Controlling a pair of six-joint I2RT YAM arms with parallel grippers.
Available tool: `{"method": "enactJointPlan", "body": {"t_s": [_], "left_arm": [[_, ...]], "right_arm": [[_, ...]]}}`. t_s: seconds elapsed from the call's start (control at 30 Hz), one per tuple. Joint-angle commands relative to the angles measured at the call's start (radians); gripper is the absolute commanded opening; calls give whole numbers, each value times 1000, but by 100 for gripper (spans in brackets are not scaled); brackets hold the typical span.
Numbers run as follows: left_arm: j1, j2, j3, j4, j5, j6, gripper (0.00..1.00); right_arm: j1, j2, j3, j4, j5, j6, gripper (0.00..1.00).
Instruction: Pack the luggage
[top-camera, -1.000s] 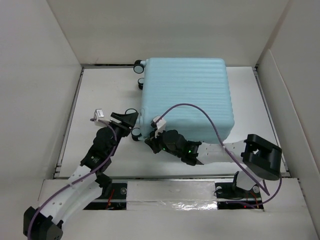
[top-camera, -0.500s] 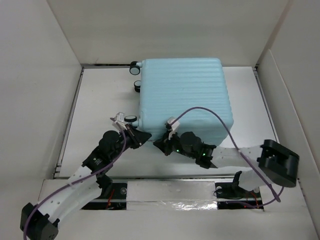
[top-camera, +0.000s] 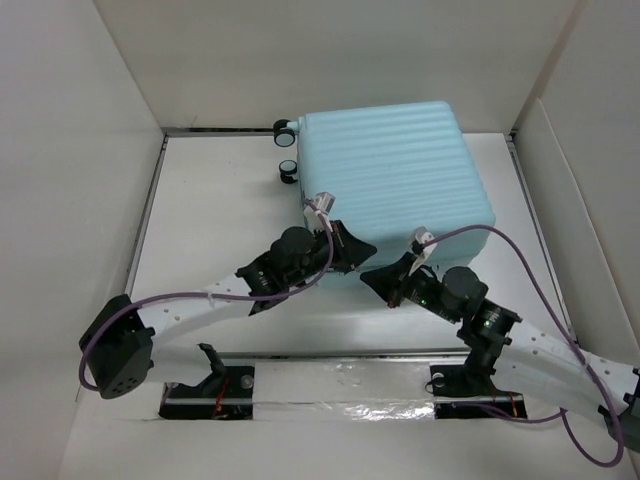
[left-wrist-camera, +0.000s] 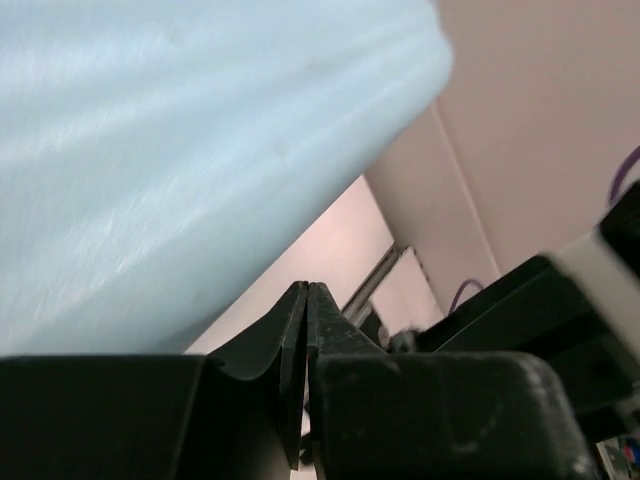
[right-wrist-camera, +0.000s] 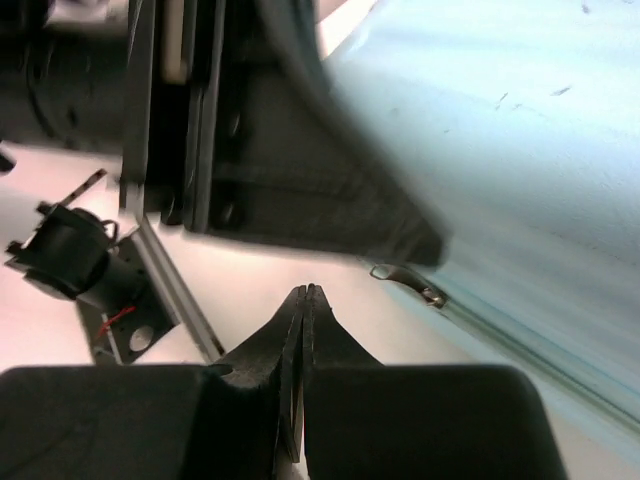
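1. Compared with half a second earlier, the left gripper (top-camera: 364, 247) has swung rightward across the bench (top-camera: 205, 215). It now sits at the near edge of the luggage (top-camera: 395, 185), though actual contact cannot be judged.
2. The luggage has shifted right since that earlier picture and turned slightly. Its caster wheels (top-camera: 287, 167) stick out on its left side.
3. The right gripper (top-camera: 372, 272) has also travelled right. It now lies just beside the left gripper, close to the same near edge.
4. In the left wrist view, the left gripper (left-wrist-camera: 306, 292) has its fingers pressed together with nothing between them. The pale aqua luggage (left-wrist-camera: 190, 150) fills the upper left.
5. The luggage lies flat and closed toward the far right of the bench, ribbed shell upward, so its inside is hidden.
6. In the right wrist view, the right gripper (right-wrist-camera: 303, 295) is likewise closed on nothing. A small metal pull (right-wrist-camera: 405, 282) hangs at the edge of the luggage (right-wrist-camera: 530, 140) on the right.
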Motion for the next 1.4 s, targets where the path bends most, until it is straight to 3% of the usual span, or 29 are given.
{"method": "enactJointPlan", "body": {"t_s": [0.0,0.13,0.17,0.2,0.23,0.3,0.33,0.43,0.47,0.53,0.63,0.83,0.97,1.1,1.37], "left_arm": [[4,-23,72,121,-56,57,0],[4,-141,51,62,-86,75,0],[4,-209,52,37,-124,86,4],[4,-246,57,-24,-154,102,11],[4,-279,62,-60,-192,129,26],[36,-348,83,-168,-319,138,44],[76,-360,91,-196,-329,126,54],[295,-366,74,-155,-252,68,72],[419,-330,72,-134,-188,24,76],[530,-264,94,-75,-122,-16,83],[668,-72,161,17,15,-93,88],[745,342,465,120,127,-56,90],[774,592,704,49,174,-23,91],[796,707,833,63,202,-29,91],[805,807,882,110,226,-47,87]], "right_arm": [[7,18,-33,-60,-40,31,0],[38,67,-64,-7,-19,56,0],[38,73,-63,-7,-3,58,0],[38,77,-63,-3,23,59,0],[38,82,-63,-1,37,58,0],[38,81,-58,2,99,56,0],[38,79,-57,2,109,53,0],[29,70,-44,-12,109,45,0],[20,62,-41,-18,104,45,0],[20,52,-38,-40,80,39,1],[20,18,-58,-50,57,47,7],[40,-28,-95,-41,49,56,25],[49,-33,-106,-49,49,62,31],[49,-24,-112,-32,49,68,32],[58,4,-92,-41,54,58,34]]}}
